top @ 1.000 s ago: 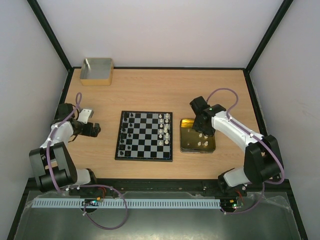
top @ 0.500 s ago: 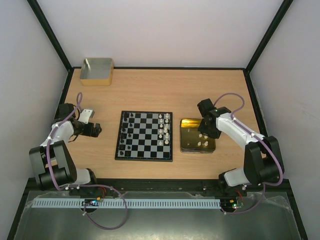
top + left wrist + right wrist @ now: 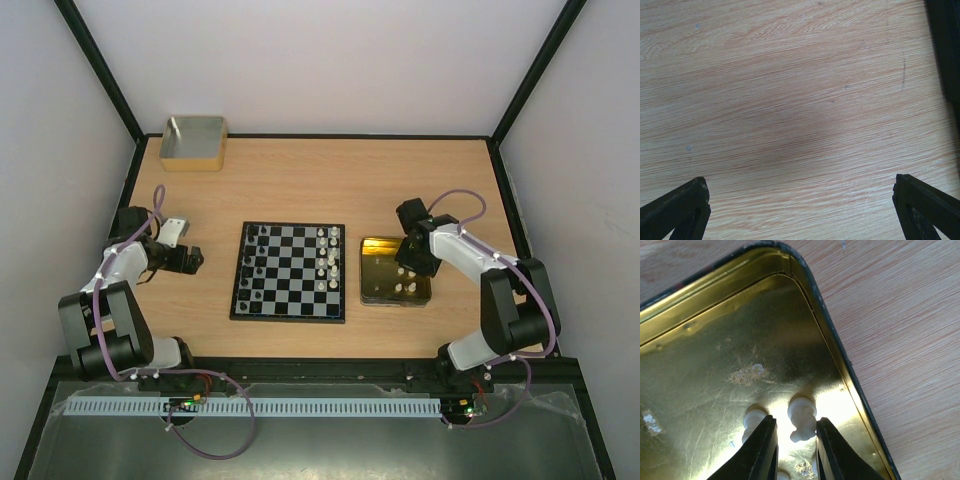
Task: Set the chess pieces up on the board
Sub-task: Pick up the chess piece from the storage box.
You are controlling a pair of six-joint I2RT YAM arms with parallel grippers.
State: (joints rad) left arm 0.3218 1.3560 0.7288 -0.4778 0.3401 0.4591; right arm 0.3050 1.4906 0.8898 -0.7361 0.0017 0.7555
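Your right gripper (image 3: 795, 422) straddles a cream piece (image 3: 802, 416) in the gold tin (image 3: 715, 340) off the board's (image 3: 288, 316) right edge, to lift it — jaws nearly closed, grip uncertain. Meanwhile your left gripper (image 3: 800, 182) hangs wide open, empty.

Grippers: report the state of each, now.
Left gripper: open, empty.
Right gripper: narrow gap, astride a white piece in the tin; whether it grips cannot be told.
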